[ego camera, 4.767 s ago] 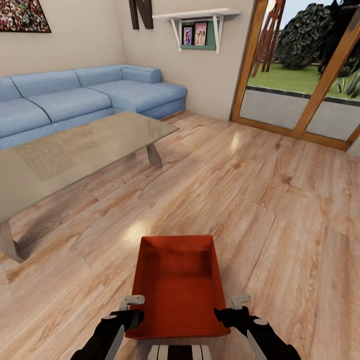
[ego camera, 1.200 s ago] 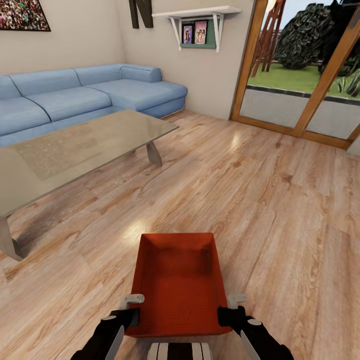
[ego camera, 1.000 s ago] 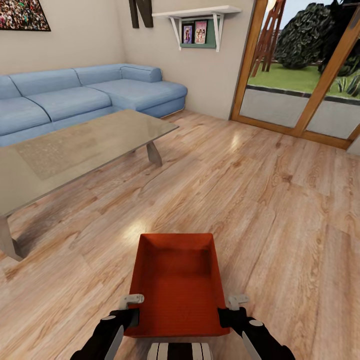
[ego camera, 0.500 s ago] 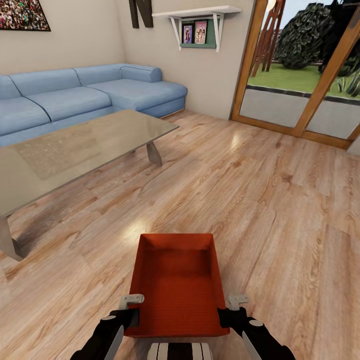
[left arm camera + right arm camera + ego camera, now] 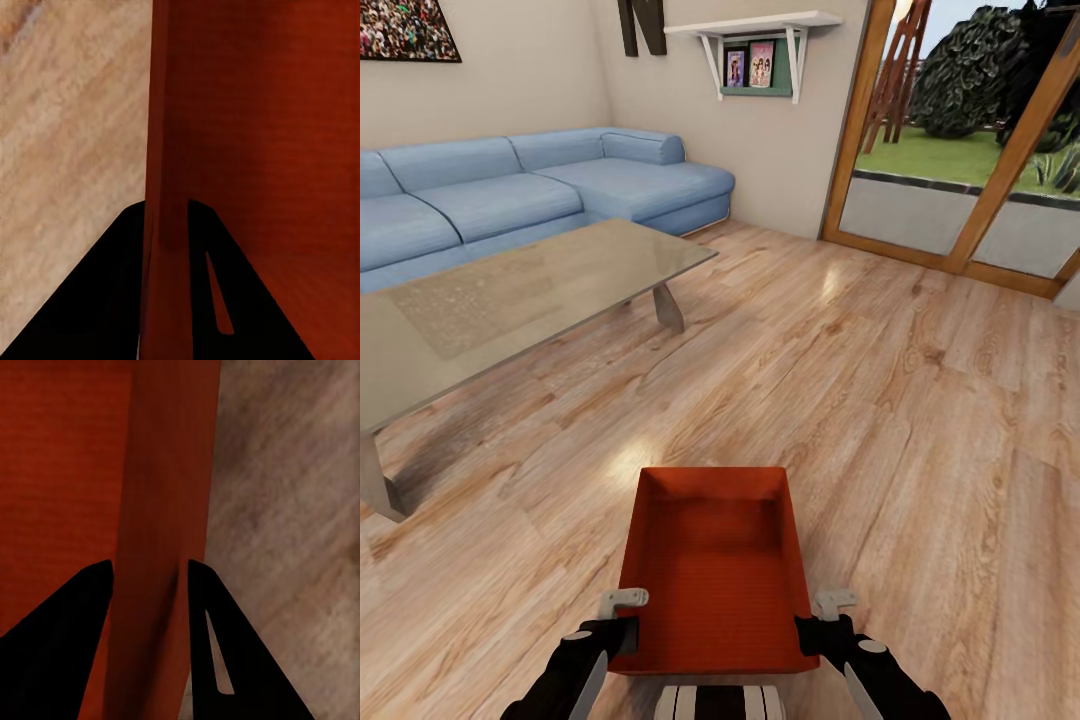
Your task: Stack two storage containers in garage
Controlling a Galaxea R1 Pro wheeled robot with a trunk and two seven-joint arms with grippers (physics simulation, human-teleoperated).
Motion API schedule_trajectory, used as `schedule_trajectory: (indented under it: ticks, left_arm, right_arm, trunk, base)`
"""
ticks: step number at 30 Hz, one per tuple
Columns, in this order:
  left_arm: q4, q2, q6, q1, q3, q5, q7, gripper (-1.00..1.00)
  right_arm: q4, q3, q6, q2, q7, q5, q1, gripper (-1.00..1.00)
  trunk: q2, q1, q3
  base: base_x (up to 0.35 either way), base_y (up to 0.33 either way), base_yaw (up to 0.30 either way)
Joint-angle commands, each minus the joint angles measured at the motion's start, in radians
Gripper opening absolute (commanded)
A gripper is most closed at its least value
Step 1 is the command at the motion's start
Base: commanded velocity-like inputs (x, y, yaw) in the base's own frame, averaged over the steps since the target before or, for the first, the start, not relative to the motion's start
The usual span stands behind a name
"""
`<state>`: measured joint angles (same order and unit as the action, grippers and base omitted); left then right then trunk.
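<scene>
Letter N above plain container

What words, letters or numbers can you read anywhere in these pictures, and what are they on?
"N": a big dark letter mounted on the wall, cut off at the top of the head view.
Framed pictures under the shelf: too small to read.
Red container: no text visible.

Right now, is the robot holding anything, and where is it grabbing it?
Yes, the red bin. The left gripper pinches its left wall, the right gripper its right wall, near the end closest to the robot. Each wall sits between the jaws.
</scene>
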<state>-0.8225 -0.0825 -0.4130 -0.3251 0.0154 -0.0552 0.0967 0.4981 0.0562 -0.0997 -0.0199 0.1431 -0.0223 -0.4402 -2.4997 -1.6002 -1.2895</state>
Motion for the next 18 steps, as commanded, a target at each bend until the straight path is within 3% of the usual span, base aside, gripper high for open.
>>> schedule_trajectory:
  ticks: [1,8,18]
  left_arm:
    - [-0.001,0.000,-0.006,0.000,0.003,-0.002,0.011,-1.00]
    - [-0.002,0.002,-0.005,0.000,0.003,0.000,0.011,-1.00]
    - [-0.001,0.014,-0.006,0.000,0.003,0.000,0.011,-1.00]
  right_arm:
    - [0.002,0.007,-0.006,0.001,0.001,-0.007,0.000,-1.00]
    - [0.002,0.007,-0.006,0.001,0.001,-0.007,0.000,-1.00]
    - [0.002,0.010,-0.005,0.000,0.007,0.000,0.000,-1.00]
  trunk:
    - [0.000,0.000,-0.001]
    - [0.000,0.000,-0.001]
    - [0.070,0.038,0.031]
  base:
    - [0.000,0.000,0.000]
    - [0.000,0.000,0.000]
    - [0.000,0.000,0.000]
